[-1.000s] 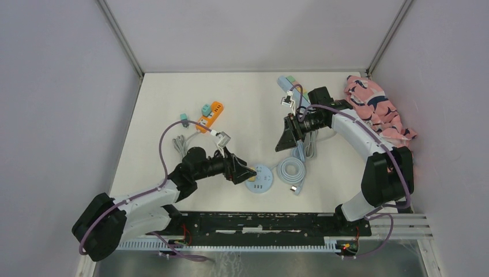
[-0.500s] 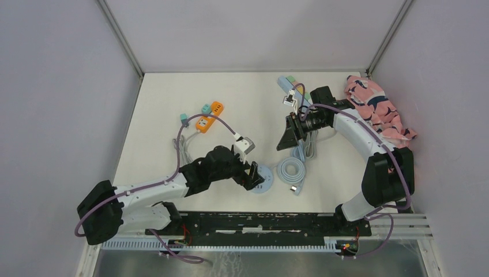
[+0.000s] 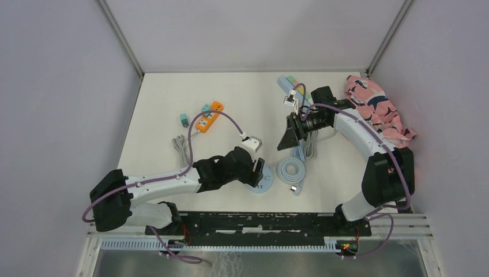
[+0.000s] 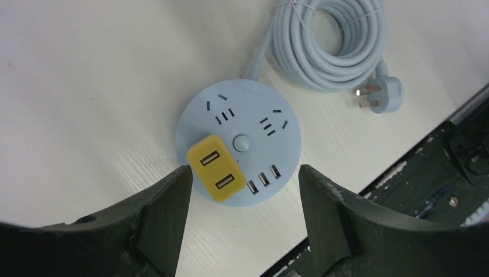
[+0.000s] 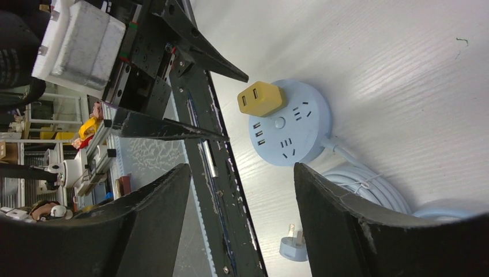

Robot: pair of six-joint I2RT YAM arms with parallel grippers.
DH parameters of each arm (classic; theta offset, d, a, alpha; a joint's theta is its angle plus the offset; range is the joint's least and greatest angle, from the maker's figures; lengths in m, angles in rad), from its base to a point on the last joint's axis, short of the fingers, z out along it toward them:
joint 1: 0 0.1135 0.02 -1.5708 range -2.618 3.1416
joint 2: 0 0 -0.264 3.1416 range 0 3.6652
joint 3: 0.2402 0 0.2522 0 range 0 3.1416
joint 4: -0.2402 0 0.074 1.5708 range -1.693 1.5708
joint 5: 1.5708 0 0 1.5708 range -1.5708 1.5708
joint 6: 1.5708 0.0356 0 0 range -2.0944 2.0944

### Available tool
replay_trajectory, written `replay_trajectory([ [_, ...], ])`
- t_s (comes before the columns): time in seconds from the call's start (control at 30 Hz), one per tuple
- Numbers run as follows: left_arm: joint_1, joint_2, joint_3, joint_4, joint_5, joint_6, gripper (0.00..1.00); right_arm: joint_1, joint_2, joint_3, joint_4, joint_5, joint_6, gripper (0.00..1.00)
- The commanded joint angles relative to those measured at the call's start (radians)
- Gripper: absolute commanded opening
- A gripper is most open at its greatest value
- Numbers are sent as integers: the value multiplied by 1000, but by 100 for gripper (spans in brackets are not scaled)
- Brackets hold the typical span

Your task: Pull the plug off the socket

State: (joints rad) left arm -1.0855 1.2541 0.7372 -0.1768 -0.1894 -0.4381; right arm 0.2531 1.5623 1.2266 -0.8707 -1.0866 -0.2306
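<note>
The left gripper (image 4: 245, 173) hung over the round light-blue socket hub (image 4: 199, 118), jaws spread to either side of the yellow USB plug (image 4: 218, 176); the plug sat plugged into the hub's face on the white table (image 4: 86, 69); a coiled pale cable (image 4: 328, 46) lay just beside; the right gripper (image 5: 242, 168) stood well apart, jaws spread, holding nothing.

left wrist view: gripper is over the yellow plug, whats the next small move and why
Probably lower the left gripper straight down: the yellow square plug, seated in the round pale blue socket hub, lies between its open jaws, which seem to hang above it, touching nothing.
</note>
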Motion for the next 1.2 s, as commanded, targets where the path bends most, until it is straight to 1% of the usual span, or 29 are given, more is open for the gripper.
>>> replay_trajectory([
  [0.0, -20, 64, 86, -77, -198, -183, 65, -3, -24, 45, 10, -21, -13, 72],
  [0.03, -21, 84, 99, -94, -216, -197, 60, -3, -24, 44, 10, -22, -12, 72],
  [0.07, -21, 103, 125, -115, -234, -211, 59, -3, -26, 42, 10, -21, -12, 72],
  [0.17, -24, 163, 165, -150, -255, -224, 59, -5, -31, 41, 14, -21, -10, 72],
  [0.33, -27, 217, 191, -162, -242, -235, 58, -5, -39, 36, 17, -23, -8, 72],
  [0.37, -28, 224, 193, -164, -234, -237, 56, -4, -38, 35, 18, -25, -8, 72],
  [0.5, -28, 231, 193, -171, -214, -253, 50, -5, -36, 34, 21, -32, -4, 72],
  [0.73, -28, 246, 211, -207, -201, -253, 48, -4, -36, 33, 23, -33, -1, 72],
  [0.8, -28, 257, 215, -206, -192, -253, 44, -4, -36, 29, 28, -33, 1, 72],
  [0.83, -28, 264, 219, -205, -189, -252, 41, -4, -35, 29, 30, -34, 2, 72],
  [0.93, -28, 273, 226, -204, -198, -244, 27, -4, -32, 27, 31, -33, 3, 72],
  [1.1, -28, 264, 236, -174, -273, -198, 5, -4, -31, 24, 33, -33, -1, 72],
  [1.17, -27, 262, 236, -139, -302, -157, 3, -4, -31, 22, 33, -30, -7, 72],
])
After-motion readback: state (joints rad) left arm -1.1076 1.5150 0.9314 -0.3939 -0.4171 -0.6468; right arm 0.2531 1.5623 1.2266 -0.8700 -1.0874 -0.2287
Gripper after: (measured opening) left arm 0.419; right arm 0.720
